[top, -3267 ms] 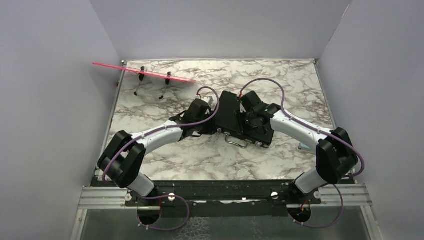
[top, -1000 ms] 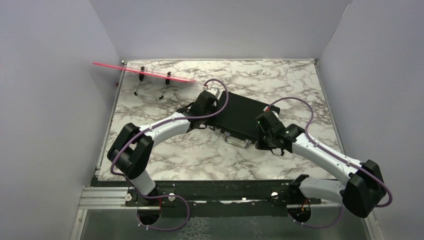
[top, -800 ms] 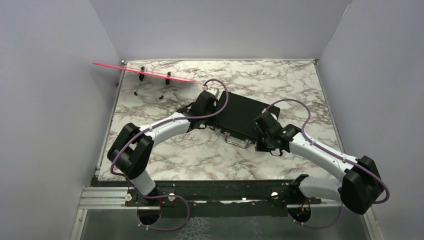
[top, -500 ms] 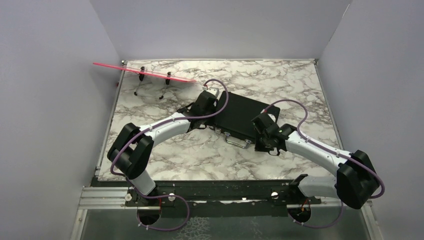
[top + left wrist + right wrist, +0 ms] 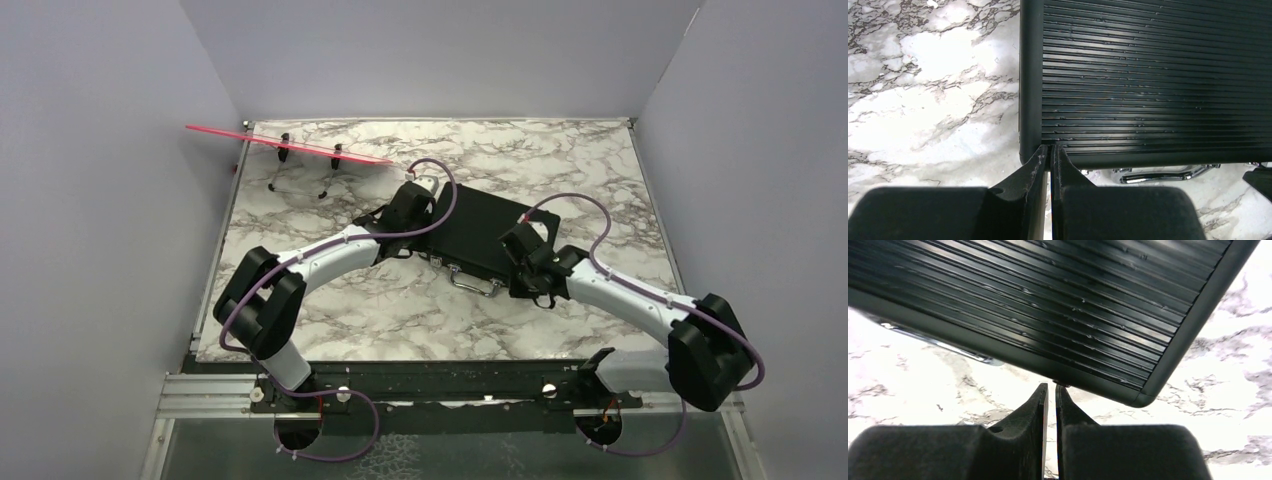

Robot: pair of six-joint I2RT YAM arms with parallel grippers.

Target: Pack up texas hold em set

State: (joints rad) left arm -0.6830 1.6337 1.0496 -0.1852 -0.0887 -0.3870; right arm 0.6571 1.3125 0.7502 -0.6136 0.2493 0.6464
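Case [image 5: 478,232]: shut, lying flat on the desk [image 5: 400,320], ribbed lid up. You have one claw at each end of its handle-side edge.

Left claw [image 5: 1049,150]: narrow, fingers [image 5: 1035,165] drawn to a thin slit with nothing between them. The tips sit at the case's corner; whether they touch it cannot be told. From this claw the lid runs ahead and to the right. The case's side edge runs straight ahead of the tips. Left of that edge you have bare marble all the way out. The handle [image 5: 1158,175] shows low to the right of the tips, just off the case's near edge.

Right claw [image 5: 1050,388]: narrow too, a thin slit and nothing held. The case's edge crosses just ahead of the tips on a slant, and its rounded corner lies ahead and to the right. The tips stand just short of that edge. Bare desk lies to the left of the fingers and to the right beyond the corner.

From above, a pink strip [image 5: 290,145] on wire legs stands well apart from the left claw, at the far left of the desk.
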